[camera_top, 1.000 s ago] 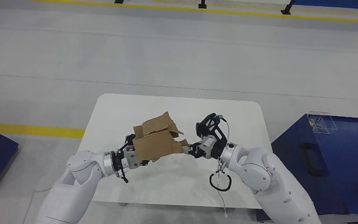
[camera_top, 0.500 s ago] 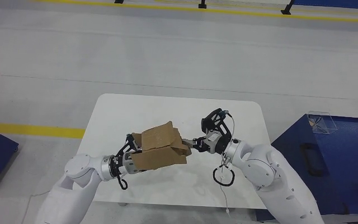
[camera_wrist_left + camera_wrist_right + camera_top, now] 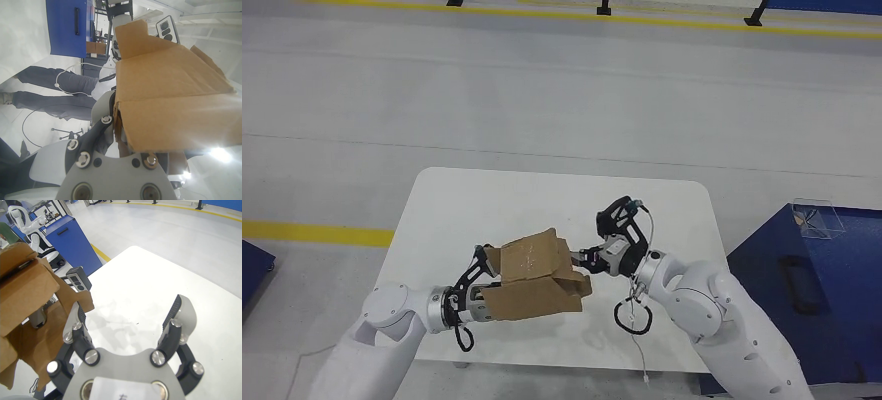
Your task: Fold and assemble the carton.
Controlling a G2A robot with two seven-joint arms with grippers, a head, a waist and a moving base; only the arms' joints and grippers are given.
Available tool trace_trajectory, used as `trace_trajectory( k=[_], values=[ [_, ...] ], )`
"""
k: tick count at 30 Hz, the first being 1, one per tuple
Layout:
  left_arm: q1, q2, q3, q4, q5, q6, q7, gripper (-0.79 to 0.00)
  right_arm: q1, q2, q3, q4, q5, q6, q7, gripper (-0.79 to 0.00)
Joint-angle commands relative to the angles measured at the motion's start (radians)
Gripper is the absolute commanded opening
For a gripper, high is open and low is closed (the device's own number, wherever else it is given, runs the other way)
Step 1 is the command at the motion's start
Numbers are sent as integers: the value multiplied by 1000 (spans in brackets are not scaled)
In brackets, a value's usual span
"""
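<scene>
In its wrist view you cannot see the left gripper's (image 3: 486, 282) far finger: the carton (image 3: 170, 98) covers it, and the carton itself runs off the picture's edge into glare. In the right wrist view the carton is also cut off at the edge, and one fingertip of the right gripper (image 3: 130, 306) hides part of a flap. From above, the carton covers the worktop's (image 3: 442, 210) middle toward the front edge.

My worktop (image 3: 457, 205) is a white slab with rounded corners on a pale grey floor (image 3: 542, 90), with 1 tiny dark speck (image 3: 137, 323) on it.
</scene>
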Motion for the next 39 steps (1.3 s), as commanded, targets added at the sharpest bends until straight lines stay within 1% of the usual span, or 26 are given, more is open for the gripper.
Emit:
trace_trajectory(
  k=[1,3,6,9,11,15,19,24,32,39],
  values=[
    [1,0,-2,3,-18,11,3,-785,-4,1,19,-5,8,2,-2,0],
    [-1,1,-9,11,-42,22,-3,-785,-13,4,47,-13,17,6,-7,0],
    [-2,3,-15,20,-35,19,-4,-785,-37,8,99,-45,55,3,-33,0],
    [-1,4,-16,23,-26,15,7,-785,-78,11,139,-93,113,-23,-57,0],
    [-1,4,-15,20,-5,3,24,-785,-99,13,150,-115,128,-46,-50,0],
    [7,5,-11,7,46,-35,63,-785,-106,12,126,-128,103,-57,-15,0],
    [10,6,-7,2,50,-38,70,-785,-89,5,73,-104,80,-46,3,0],
    [12,6,-7,1,43,-41,73,-785,-62,-4,25,-74,67,-35,-4,0],
    [11,8,-8,8,43,-33,75,-785,-48,-10,28,-62,106,-35,10,0],
    [10,8,-6,15,34,-32,76,-785,-35,-17,1,-45,96,-30,4,0]
  ],
)
